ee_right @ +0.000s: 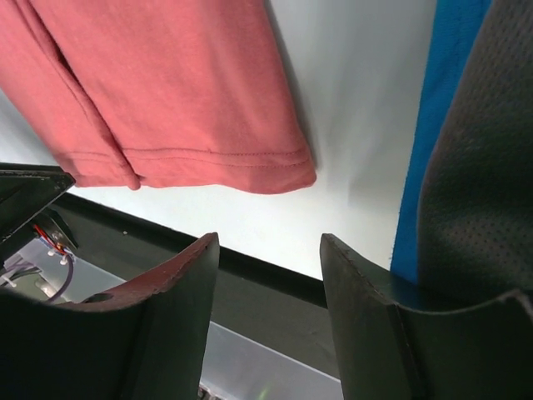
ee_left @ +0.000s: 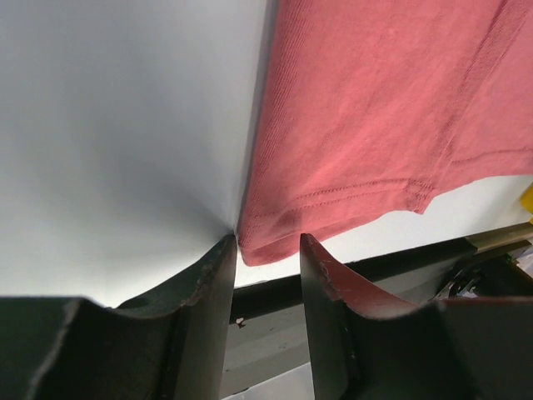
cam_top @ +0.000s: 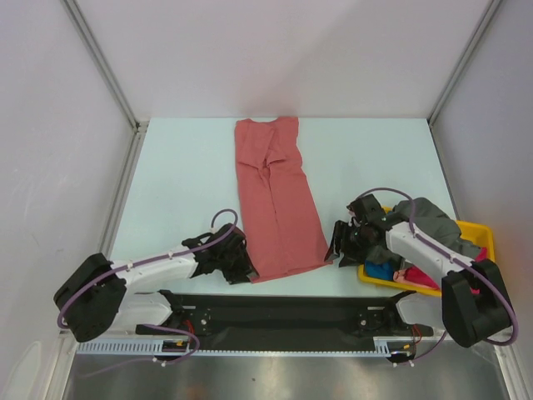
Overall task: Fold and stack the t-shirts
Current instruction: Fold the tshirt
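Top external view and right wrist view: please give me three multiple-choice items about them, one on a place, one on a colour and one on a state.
1. Where on the table is the yellow tray?
A. far left corner
B. near right side
C. the middle

2. What colour is the t-shirt that lies outside the tray?
A. salmon-red
B. bright blue
C. dark grey

3. How do the fingers of the right gripper stand?
A. clamped on a hem
B. pressed shut, empty
C. apart, nothing between them

Answers:
1 B, the tray stands at the table's near right edge.
2 A, the long cloth in the middle of the table is salmon-red.
3 C, the right wrist view shows a clear gap between the fingers, with the hem lying beyond their tips.
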